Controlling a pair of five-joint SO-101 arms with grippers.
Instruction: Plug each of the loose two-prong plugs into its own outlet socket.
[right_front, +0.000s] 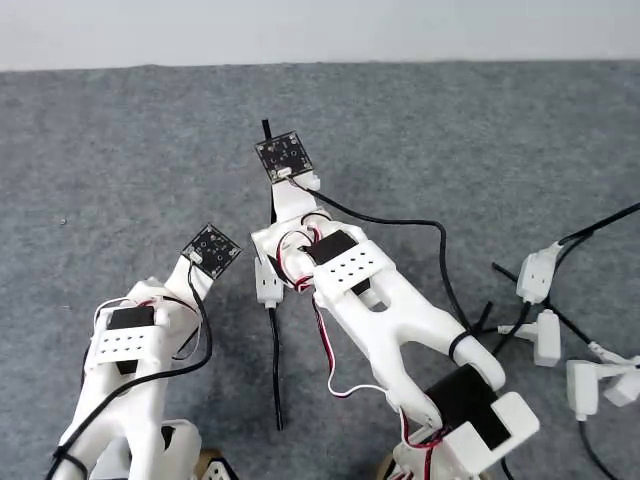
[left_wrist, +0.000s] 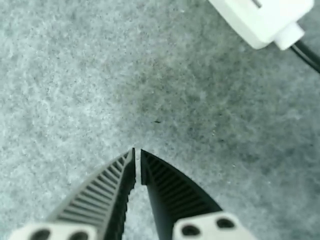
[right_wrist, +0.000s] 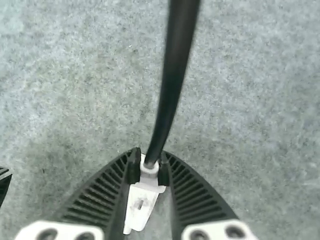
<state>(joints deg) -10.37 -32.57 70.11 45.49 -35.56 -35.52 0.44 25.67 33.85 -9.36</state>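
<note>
My right gripper (right_wrist: 149, 161) is shut on a small white plug (right_wrist: 142, 197), held by its cord end just above the grey carpet. Its black cord (right_wrist: 175, 75) runs straight away from the fingertips. In the high view this cord (right_front: 266, 135) pokes out beyond the right arm's wrist camera (right_front: 285, 157). My left gripper (left_wrist: 137, 151) is shut with nothing in it, low over bare carpet. A white connector (left_wrist: 265, 20) with a black cord lies a short way ahead of it. In the high view that connector (right_front: 268, 283) lies between the two arms.
Several more white plugs and sockets (right_front: 545, 335) with tangled black cords lie at the right side of the carpet. A loose black cord (right_front: 277, 370) trails from the middle connector toward the front. A pale wall (right_front: 320, 30) bounds the far edge.
</note>
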